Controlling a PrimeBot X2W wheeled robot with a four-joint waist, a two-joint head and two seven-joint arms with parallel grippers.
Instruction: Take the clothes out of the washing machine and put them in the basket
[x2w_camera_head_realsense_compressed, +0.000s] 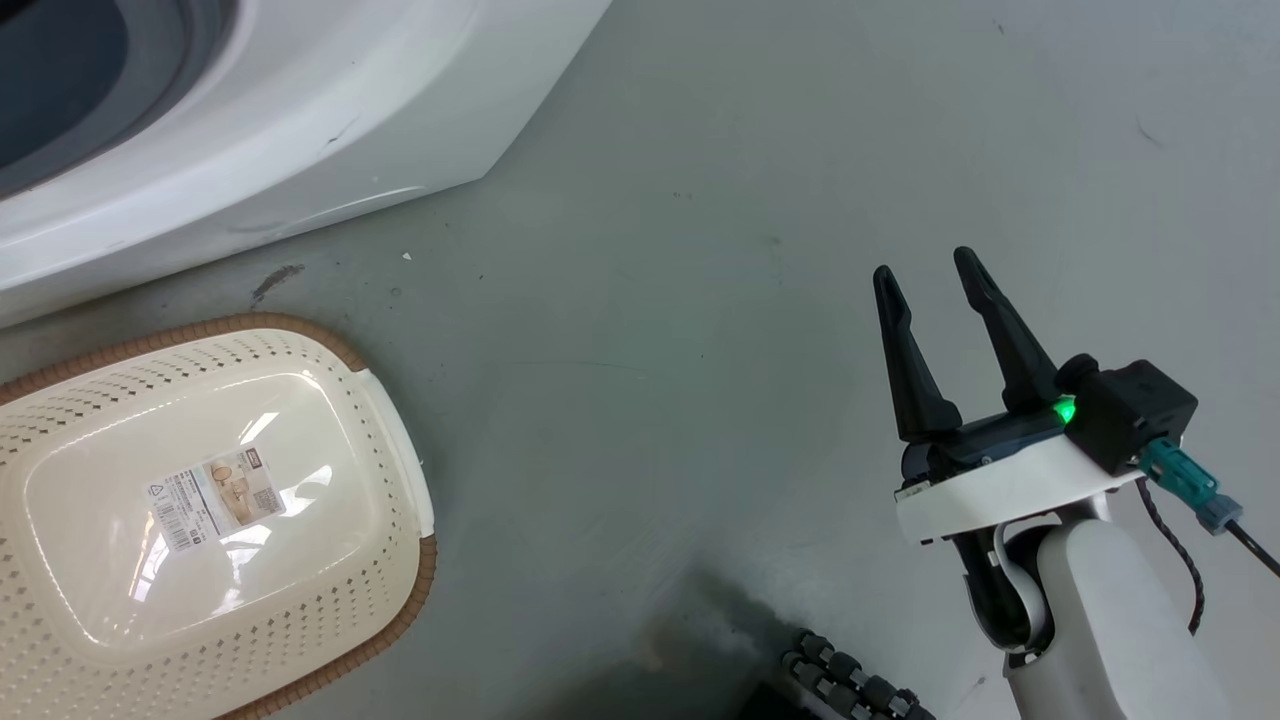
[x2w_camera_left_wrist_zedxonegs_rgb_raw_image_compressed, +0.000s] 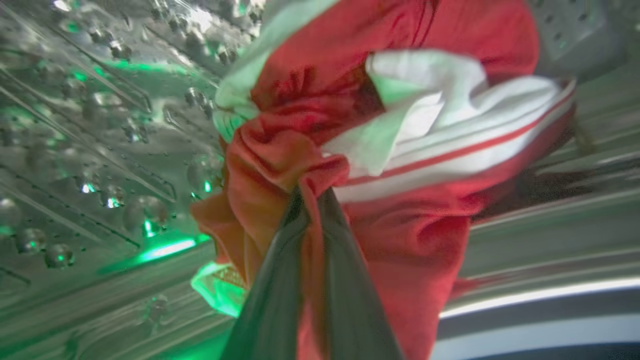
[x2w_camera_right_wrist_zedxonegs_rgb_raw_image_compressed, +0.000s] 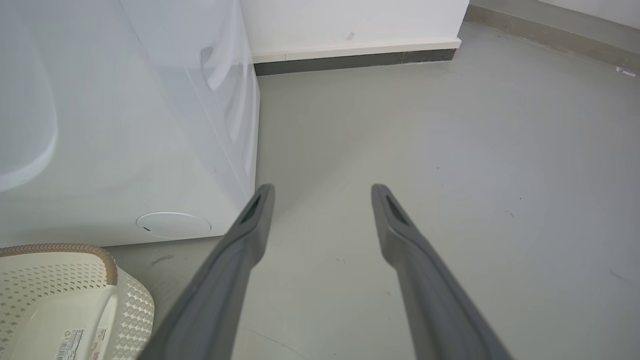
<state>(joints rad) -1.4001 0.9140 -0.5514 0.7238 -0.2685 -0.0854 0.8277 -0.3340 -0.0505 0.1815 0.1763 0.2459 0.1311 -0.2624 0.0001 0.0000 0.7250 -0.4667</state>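
Observation:
In the left wrist view my left gripper (x2w_camera_left_wrist_zedxonegs_rgb_raw_image_compressed: 311, 192) is shut on the clothes (x2w_camera_left_wrist_zedxonegs_rgb_raw_image_compressed: 400, 125), a red bundle with white panels and stripes, inside the perforated steel drum (x2w_camera_left_wrist_zedxonegs_rgb_raw_image_compressed: 100, 125) of the washing machine (x2w_camera_head_realsense_compressed: 300, 130). The fabric bunches between the two dark fingers. The cream basket (x2w_camera_head_realsense_compressed: 215, 510) with a brown rim stands on the floor at the lower left of the head view, with only a paper label showing on its bottom; its corner (x2w_camera_right_wrist_zedxonegs_rgb_raw_image_compressed: 65, 295) also shows in the right wrist view. My right gripper (x2w_camera_head_realsense_compressed: 925, 270) hangs open over bare floor, right of the basket, holding nothing.
Grey floor (x2w_camera_head_realsense_compressed: 650, 350) stretches between the basket and my right arm. The machine's white front (x2w_camera_right_wrist_zedxonegs_rgb_raw_image_compressed: 125, 125) rises just behind the basket. A white wall with a dark skirting (x2w_camera_right_wrist_zedxonegs_rgb_raw_image_compressed: 350, 60) lies beyond. Part of my wheeled base (x2w_camera_head_realsense_compressed: 850, 680) shows at the bottom edge.

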